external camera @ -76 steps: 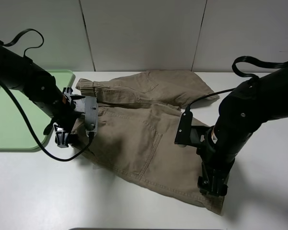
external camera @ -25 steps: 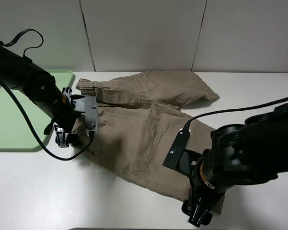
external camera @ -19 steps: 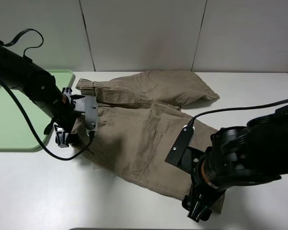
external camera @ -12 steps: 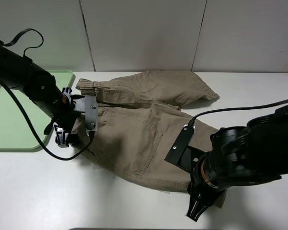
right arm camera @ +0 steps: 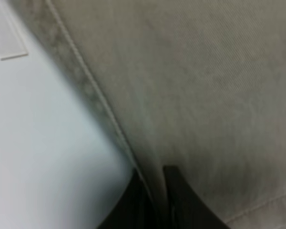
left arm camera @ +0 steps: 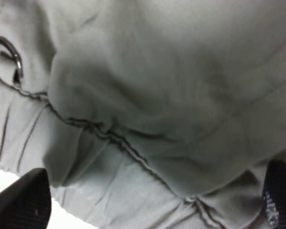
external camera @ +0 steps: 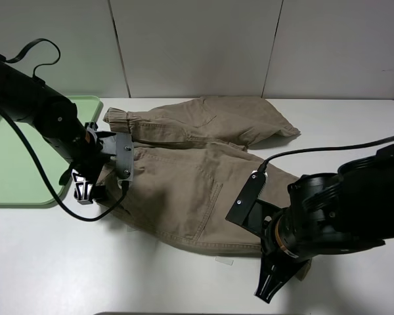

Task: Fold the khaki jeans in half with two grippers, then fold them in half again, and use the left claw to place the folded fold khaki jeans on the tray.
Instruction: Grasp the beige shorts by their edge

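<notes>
The khaki shorts (external camera: 190, 177) lie spread on the white table (external camera: 72, 269). The waistband is toward the left, one leg reaches to the back and the other to the front right. The pale green tray (external camera: 13, 157) sits at the table's left edge, near the waistband but apart from the cloth. The left claw (external camera: 84, 188) points down at the waistband's near corner. Its wrist view shows the fingers (left arm camera: 24, 200) spread wide and released, with gathered cloth between them. The right claw (external camera: 268, 289) is low at the front leg's hem, its fingers (right arm camera: 181, 200) clenched on the stitched edge. A small pale slip (external camera: 223, 261) lies on the table just beside that hem.
</notes>
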Available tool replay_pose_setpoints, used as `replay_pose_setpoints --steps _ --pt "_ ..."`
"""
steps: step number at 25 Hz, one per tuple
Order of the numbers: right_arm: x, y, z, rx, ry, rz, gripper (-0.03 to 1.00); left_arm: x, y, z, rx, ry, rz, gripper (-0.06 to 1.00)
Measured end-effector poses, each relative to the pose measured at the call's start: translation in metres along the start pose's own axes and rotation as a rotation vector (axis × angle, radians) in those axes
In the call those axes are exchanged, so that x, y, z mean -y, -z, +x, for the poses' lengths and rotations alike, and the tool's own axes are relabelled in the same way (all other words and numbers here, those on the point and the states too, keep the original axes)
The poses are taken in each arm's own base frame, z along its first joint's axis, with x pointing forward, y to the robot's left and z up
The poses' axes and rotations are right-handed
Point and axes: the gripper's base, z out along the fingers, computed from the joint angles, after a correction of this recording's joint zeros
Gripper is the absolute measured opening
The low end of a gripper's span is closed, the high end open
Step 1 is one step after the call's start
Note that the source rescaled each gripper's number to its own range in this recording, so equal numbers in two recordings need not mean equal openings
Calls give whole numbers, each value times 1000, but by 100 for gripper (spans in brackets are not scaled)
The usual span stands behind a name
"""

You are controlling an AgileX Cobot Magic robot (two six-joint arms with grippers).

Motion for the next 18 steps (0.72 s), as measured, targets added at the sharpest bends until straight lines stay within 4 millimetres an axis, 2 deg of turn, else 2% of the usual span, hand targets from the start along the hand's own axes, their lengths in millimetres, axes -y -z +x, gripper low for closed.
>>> replay_pose_setpoints --steps 8,13,18 --pt "0 0 0 -2 0 1 8 4 5 3 -48 -72 35 93" --pt "1 0 2 -25 0 16 8 3 25 -4 -24 -96 -5 93" --pt "2 0 4 -39 -1 24 8 4 47 0 -47 -137 -6 93"
